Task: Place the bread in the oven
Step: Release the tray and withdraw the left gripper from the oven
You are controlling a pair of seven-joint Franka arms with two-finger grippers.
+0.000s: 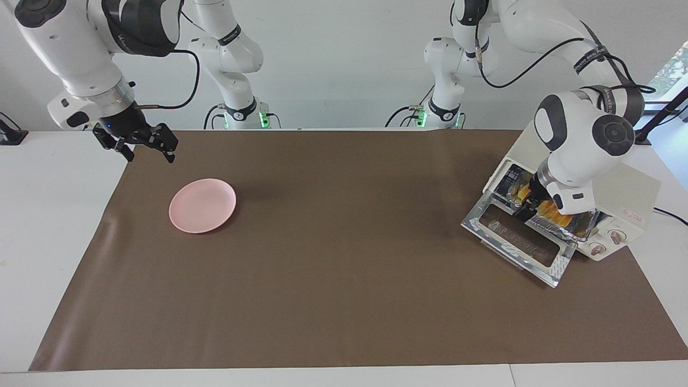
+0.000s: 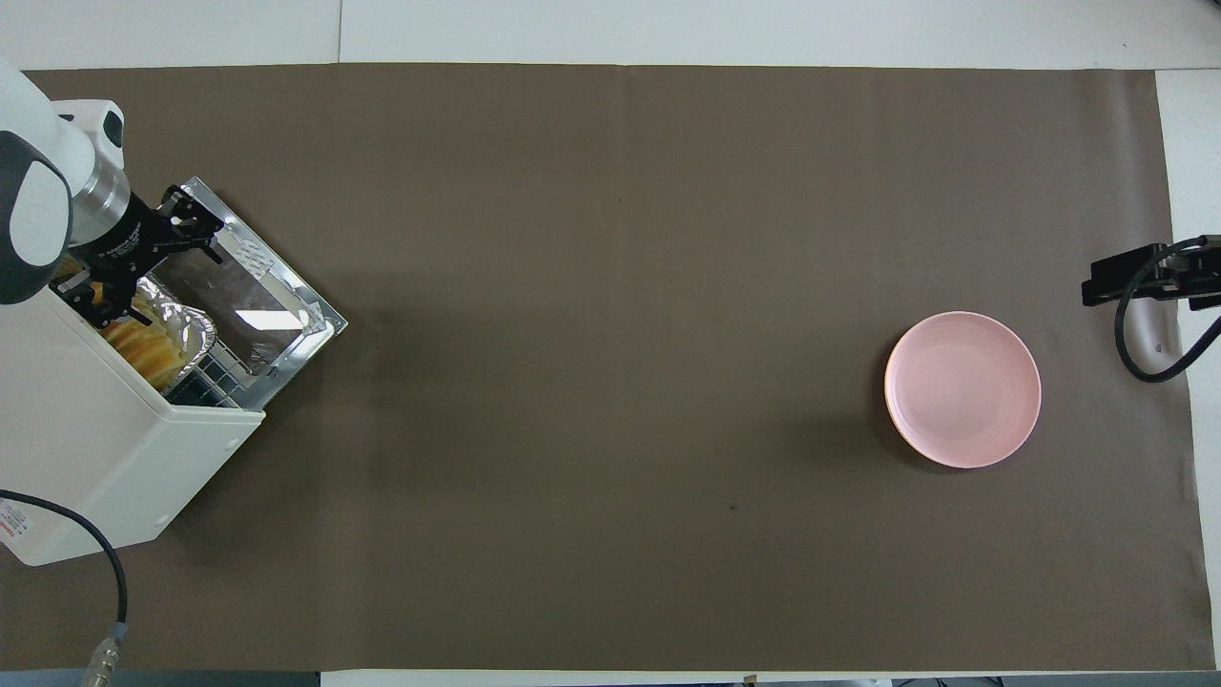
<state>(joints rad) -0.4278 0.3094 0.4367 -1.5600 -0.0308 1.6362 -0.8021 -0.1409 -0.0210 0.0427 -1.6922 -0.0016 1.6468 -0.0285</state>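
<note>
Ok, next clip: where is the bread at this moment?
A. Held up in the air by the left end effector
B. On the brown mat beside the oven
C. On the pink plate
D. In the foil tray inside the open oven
D: the bread lies in the foil tray in the oven, whose door hangs open, and the pink plate is bare.
</note>
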